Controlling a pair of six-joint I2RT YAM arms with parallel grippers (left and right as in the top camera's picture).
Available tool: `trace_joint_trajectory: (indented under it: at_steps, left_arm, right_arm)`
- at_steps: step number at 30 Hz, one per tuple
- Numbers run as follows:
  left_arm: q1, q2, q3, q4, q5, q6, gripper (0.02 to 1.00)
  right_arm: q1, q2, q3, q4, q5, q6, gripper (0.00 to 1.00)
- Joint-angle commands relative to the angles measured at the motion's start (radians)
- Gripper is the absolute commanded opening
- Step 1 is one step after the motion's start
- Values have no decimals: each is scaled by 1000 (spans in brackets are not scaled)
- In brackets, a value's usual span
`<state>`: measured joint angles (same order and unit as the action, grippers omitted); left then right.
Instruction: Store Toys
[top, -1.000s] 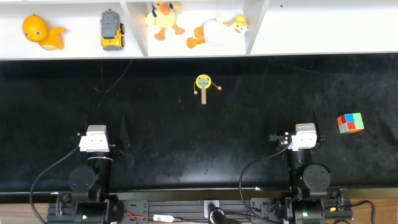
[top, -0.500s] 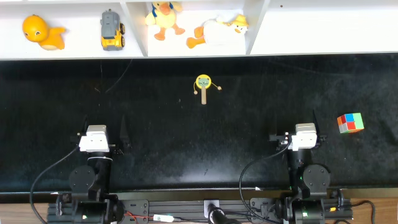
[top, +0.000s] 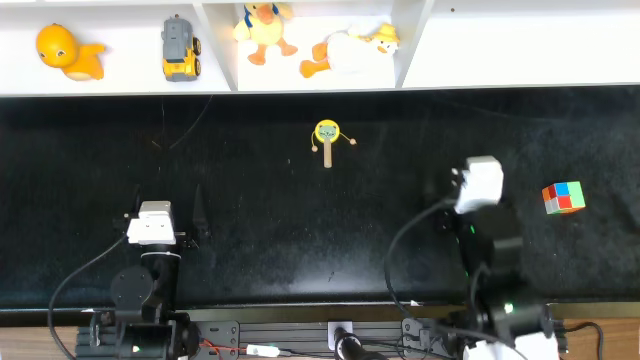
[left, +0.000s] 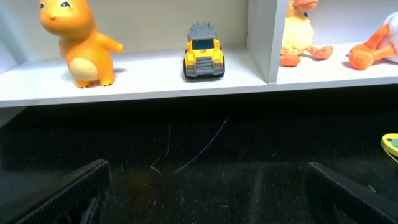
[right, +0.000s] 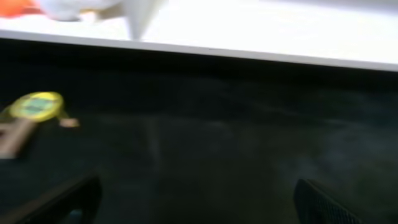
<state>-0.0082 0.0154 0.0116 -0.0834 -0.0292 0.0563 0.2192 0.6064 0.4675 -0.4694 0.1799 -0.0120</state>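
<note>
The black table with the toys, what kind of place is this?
Probably a robot lab's practice bench: a left arm and right arm stand at the black table, a white shelf holds a yellow truck and plush duck, and a colour cube lies on the table.

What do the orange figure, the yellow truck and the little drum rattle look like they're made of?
Orange figure: likely moulded plastic or vinyl, smooth with a soft sheen and no fabric texture. Yellow truck: probably hard plastic, glossy body with crisp edges and grey parts. Drum rattle: pale handle looks like bare wood, yellow head painted; too small to be sure.
</note>
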Motion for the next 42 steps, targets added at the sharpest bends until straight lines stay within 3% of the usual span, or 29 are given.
trace_joint_trajectory:
  at_steps: [1,6,10,20,42]
  left_arm:
    - [-5,-13,-3,-1,13,16,998]
    - [-5,-13,-3,-1,13,16,998]
    - [-5,-13,-3,-1,13,16,998]
    - [-5,-13,-3,-1,13,16,998]
    - [-5,-13,-3,-1,13,16,998]
  right_arm:
    - [141,210,174,-98,18,211,996]
    - [261,472,321,-188,68,515,996]
    - [337,662,431,-191,49,629,996]
    - [454,1021,651,-234,51,634,996]
    - [463,1285,761,-173,12,663,989]
